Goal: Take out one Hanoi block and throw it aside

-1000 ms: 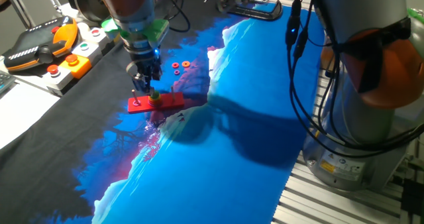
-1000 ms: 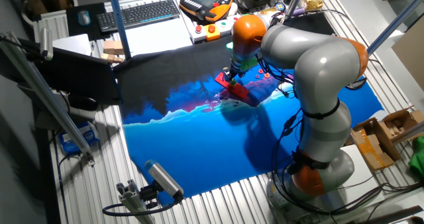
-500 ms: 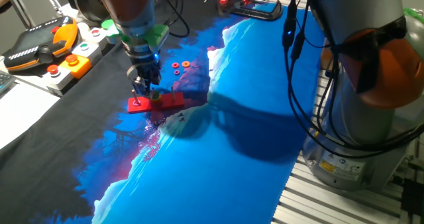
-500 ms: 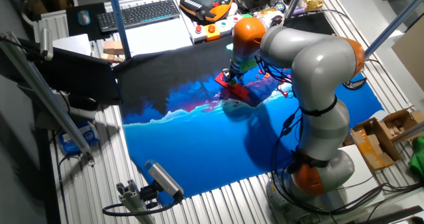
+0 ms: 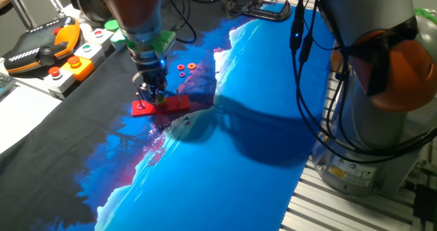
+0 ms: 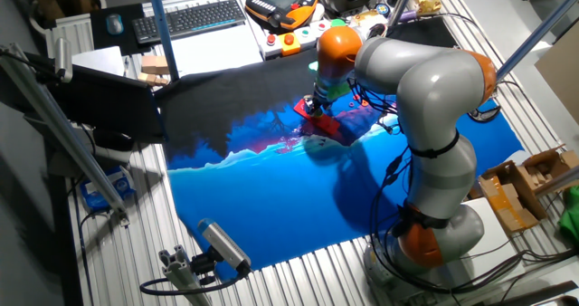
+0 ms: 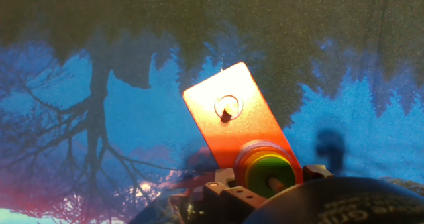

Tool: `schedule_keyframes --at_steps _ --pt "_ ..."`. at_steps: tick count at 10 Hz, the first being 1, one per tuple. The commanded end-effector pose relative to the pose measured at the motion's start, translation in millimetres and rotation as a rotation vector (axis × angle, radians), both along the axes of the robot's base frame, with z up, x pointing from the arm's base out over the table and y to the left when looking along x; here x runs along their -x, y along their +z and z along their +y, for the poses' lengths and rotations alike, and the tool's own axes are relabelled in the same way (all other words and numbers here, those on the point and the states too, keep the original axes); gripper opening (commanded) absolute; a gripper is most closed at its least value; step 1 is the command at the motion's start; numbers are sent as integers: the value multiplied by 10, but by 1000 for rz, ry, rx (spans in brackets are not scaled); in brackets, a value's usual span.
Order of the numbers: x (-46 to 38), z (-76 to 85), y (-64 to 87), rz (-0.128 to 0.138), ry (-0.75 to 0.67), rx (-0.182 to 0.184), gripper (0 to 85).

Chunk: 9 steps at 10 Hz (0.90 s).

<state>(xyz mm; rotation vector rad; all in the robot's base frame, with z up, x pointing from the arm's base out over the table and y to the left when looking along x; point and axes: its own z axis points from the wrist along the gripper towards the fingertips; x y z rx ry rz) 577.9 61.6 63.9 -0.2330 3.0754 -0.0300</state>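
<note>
A red base plate [image 7: 232, 121] lies on the blue and black cloth, with a bare peg [image 7: 227, 106] near one end. A stack of rings sits on another peg, with the small green Hanoi block [image 7: 264, 166] on top of yellow and orange rings. My gripper [image 7: 268, 183] is low over this stack, one fingertip on each side of the green block, jaws apart. In one fixed view my gripper [image 5: 151, 96] hides the block and hangs over the base plate [image 5: 174, 105]. It also shows in the other fixed view [image 6: 316, 108].
Three small red and orange rings [image 5: 185, 68] lie loose on the cloth just beyond the base plate. A teach pendant [image 5: 39, 50] and a button box [image 5: 76, 65] stand at the left edge. A keyboard [image 6: 194, 18] lies at the far side. The arm's base [image 6: 434, 243] stands at the cloth's edge.
My gripper has come down over the ring stack, so that the green block is now hidden between the fingers in the fixed view. The base plate has not moved.
</note>
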Motion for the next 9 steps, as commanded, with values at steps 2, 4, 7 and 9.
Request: schedule_keyframes --at_steps 2,4,7,9 --pt "2 -2 -10 0 -1 0 560" --pt "1 -2 -14 -2 -3 1 560" --pt "-5 -7 -29 -5 -3 5 560" --pt "-13 -9 -43 -8 -3 9 557"
